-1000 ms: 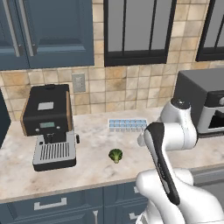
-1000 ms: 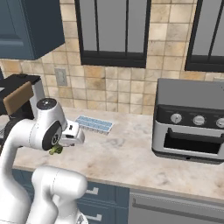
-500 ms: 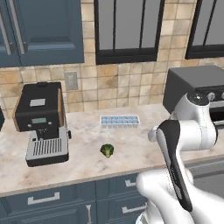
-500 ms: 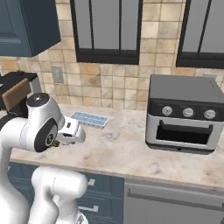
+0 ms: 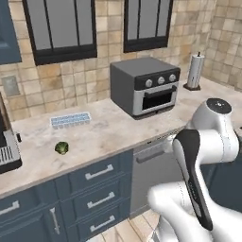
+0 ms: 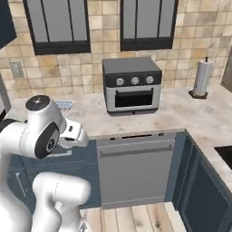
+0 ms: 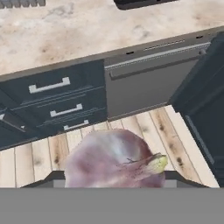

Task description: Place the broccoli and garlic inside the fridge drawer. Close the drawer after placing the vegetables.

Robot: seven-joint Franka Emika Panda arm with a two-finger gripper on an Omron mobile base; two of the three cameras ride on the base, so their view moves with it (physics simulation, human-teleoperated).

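The garlic (image 7: 114,158), a pinkish-white bulb with a pale tip, sits large and close at the bottom of the hand view, with my gripper (image 7: 113,182) shut on it. Below the bulb lie wooden floor and dark cabinet fronts. In the right base view the hand (image 6: 75,135) is held in front of the counter edge, at about counter height. The broccoli (image 5: 61,148), a small dark green floret, lies on the marble counter (image 5: 108,132) at the left, far from the hand. The fridge drawer is out of view.
A grey toaster oven (image 5: 144,87) stands at the back of the counter, a paper towel roll (image 5: 194,71) to its right. An ice cube tray (image 5: 71,119) lies behind the broccoli. Below are blue drawers (image 5: 97,186) and a dishwasher (image 6: 136,170). The counter turns a corner at right.
Both base views have swung to the right: the coffee machine slid to the left edge, the oven came to the middle. The broccoli stays on the counter.
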